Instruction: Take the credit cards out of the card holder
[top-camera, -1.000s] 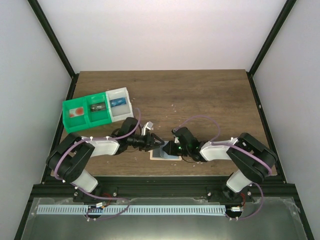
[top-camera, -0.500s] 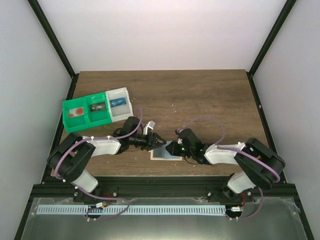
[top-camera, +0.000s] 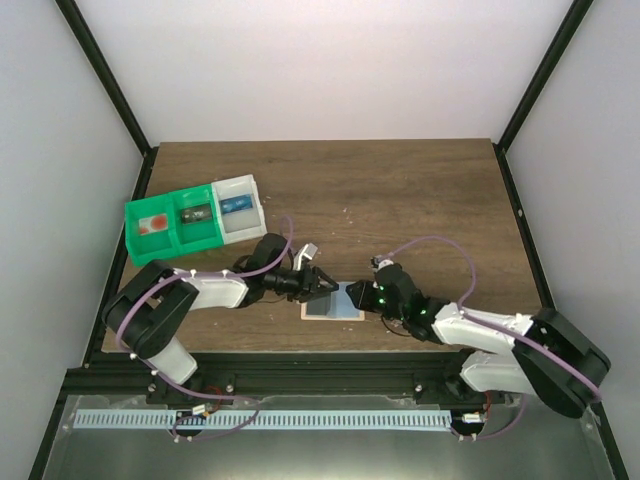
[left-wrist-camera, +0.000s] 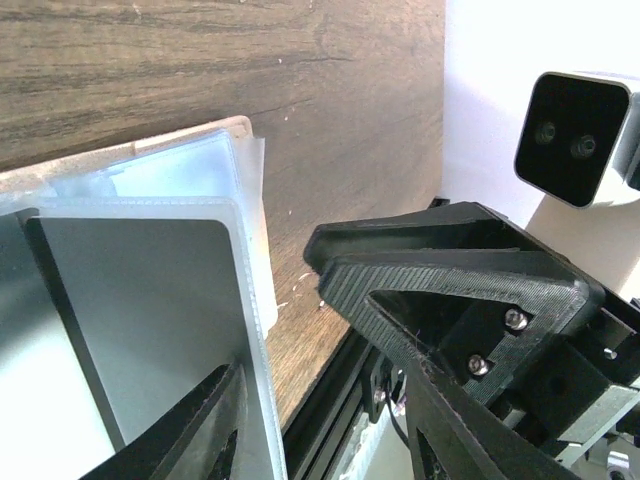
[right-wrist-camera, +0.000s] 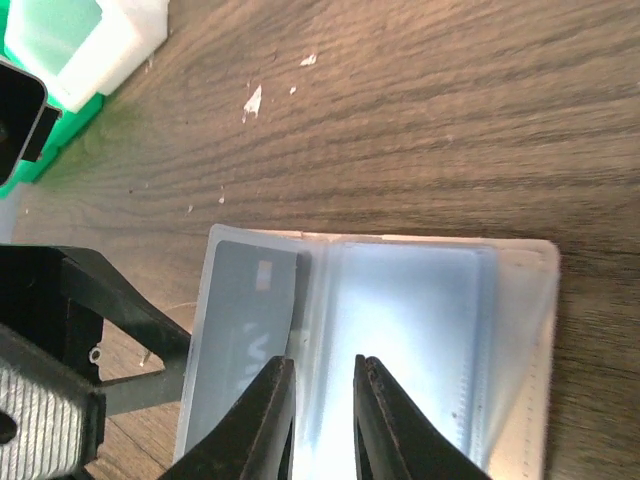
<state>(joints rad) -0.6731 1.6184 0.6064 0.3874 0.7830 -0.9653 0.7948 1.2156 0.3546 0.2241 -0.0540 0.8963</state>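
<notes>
where plastic gleams, the card holder (right-wrist-camera: 430, 330) lies open.

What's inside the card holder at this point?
One dark card with white print shows inside the open card holder, at one end. Its middle sleeve is washed out by glare; cards there cannot be made out.

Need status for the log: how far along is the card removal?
Done: holder lies open. In hand: right gripper, jaws barely apart, is over its fold; left gripper at its left edge. Left: dark card sits in its pocket; none seen out.
</notes>
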